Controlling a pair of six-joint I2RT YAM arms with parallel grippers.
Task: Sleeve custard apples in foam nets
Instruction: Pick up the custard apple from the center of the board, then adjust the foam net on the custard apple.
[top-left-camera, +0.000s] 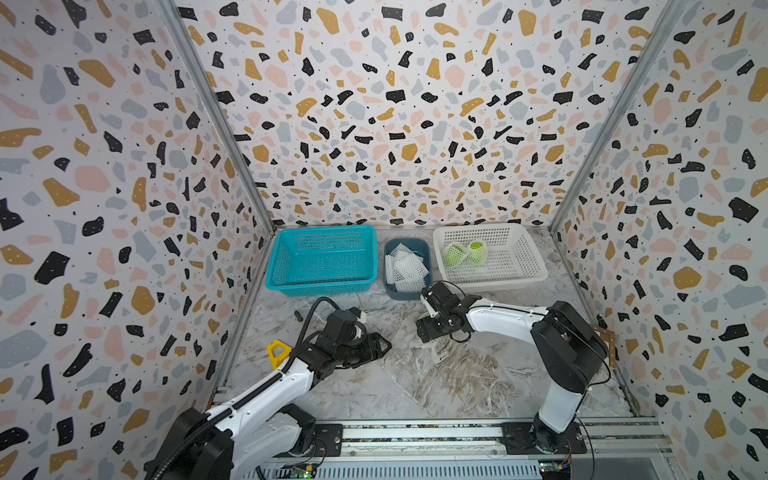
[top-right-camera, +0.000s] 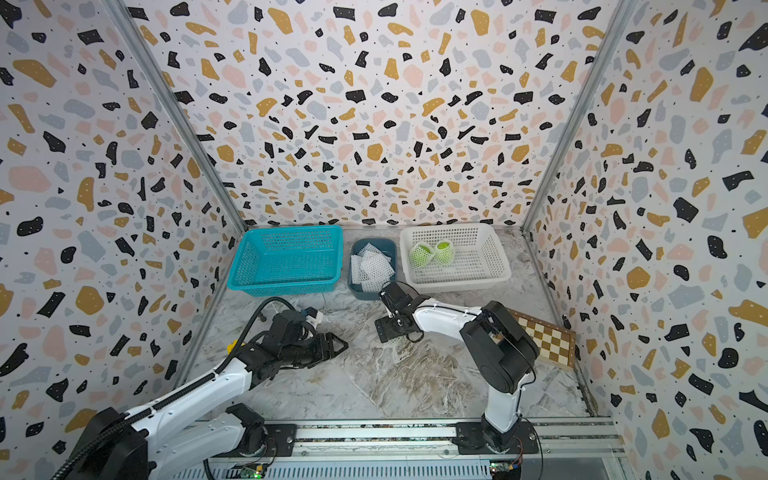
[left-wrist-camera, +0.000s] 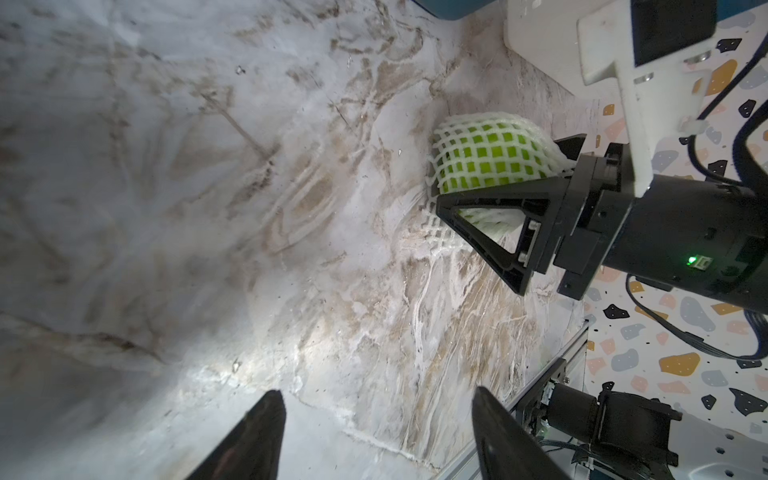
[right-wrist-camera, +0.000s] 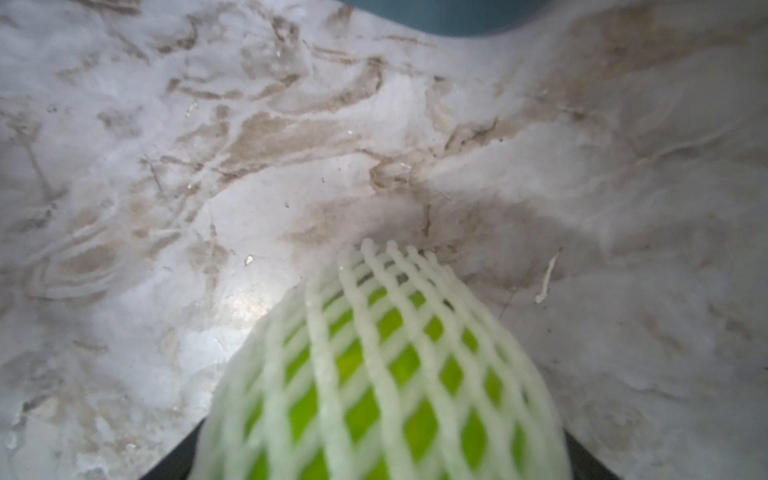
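Nearby, right hand (top-left-camera: 426, 330) grips a netted custard apple (left-wrist-camera: 490, 162) beside the bin (top-left-camera: 405, 294); left hand (top-left-camera: 380, 347) gapes empty.

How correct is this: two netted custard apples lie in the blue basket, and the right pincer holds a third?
No: both top views show the two netted custard apples in the white basket. The right pincer does hold a third custard apple.

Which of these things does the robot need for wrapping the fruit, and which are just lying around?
For the job: netted custard apple outside the baskets; two custard apples in the white basket; spare foam nets in the dark bin; teal basket.
Just lying about: yellow piece; chessboard.
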